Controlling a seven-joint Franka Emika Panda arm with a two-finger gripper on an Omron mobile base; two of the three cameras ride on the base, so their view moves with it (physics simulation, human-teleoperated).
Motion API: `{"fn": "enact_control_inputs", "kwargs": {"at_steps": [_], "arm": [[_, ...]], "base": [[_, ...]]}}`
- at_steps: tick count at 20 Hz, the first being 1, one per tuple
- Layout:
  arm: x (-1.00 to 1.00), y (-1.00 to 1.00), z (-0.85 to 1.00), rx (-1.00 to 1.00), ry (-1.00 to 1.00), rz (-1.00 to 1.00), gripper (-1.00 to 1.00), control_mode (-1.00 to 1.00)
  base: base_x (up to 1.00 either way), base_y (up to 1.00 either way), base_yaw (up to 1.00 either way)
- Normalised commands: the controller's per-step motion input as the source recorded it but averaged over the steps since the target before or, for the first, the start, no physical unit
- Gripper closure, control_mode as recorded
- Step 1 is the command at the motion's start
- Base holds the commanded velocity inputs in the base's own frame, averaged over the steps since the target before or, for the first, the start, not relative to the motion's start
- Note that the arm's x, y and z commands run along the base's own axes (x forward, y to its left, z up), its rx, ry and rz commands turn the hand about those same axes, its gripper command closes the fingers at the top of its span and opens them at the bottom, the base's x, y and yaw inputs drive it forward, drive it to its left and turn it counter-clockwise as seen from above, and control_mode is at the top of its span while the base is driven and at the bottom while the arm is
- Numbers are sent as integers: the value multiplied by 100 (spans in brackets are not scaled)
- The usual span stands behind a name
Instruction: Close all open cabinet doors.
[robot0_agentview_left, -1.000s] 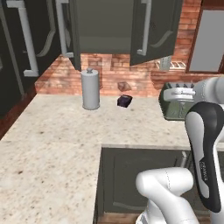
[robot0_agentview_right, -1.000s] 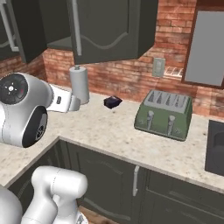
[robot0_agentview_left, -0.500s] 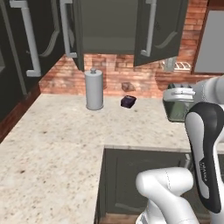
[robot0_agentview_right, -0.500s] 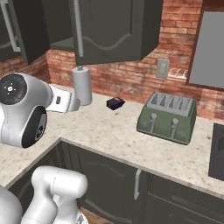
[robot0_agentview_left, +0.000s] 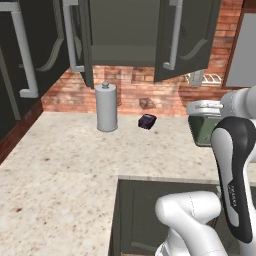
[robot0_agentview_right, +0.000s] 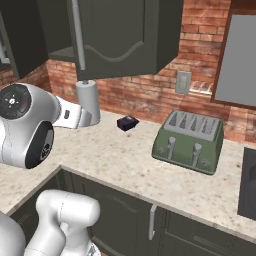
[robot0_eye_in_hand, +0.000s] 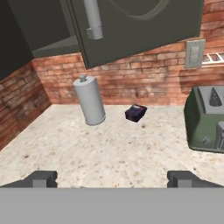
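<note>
Above the counter in the left base view, two cabinet doors (robot0_agentview_left: 182, 40) stand ajar over the paper towel roll (robot0_agentview_left: 106, 107); the scene has grown larger over the last second, so the base has advanced toward them. From the right base view, the right door (robot0_agentview_right: 125, 35) swings outward above the dark box. Through the hand view, the gripper (robot0_eye_in_hand: 113, 178) is spread wide, holding nothing, below the door's handle (robot0_eye_in_hand: 92, 17). You have closing yet to begin.
</note>
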Motion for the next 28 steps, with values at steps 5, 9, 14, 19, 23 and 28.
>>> {"fn": "enact_control_inputs", "kwargs": {"at_steps": [5,9,14,19,23,28], "arm": [[0,0,0,0,0,0,-100,100],[0,0,0,0,0,0,-100,100],[0,0,0,0,0,0,-100,100],[0,0,0,0,0,0,-100,100],[0,0,0,0,0,0,-100,100],[0,0,0,0,0,0,-100,-100]], "base": [[0,0,5],[0,0,0],[0,0,0],[0,0,0],[0,0,0],[0,0,0]]}}
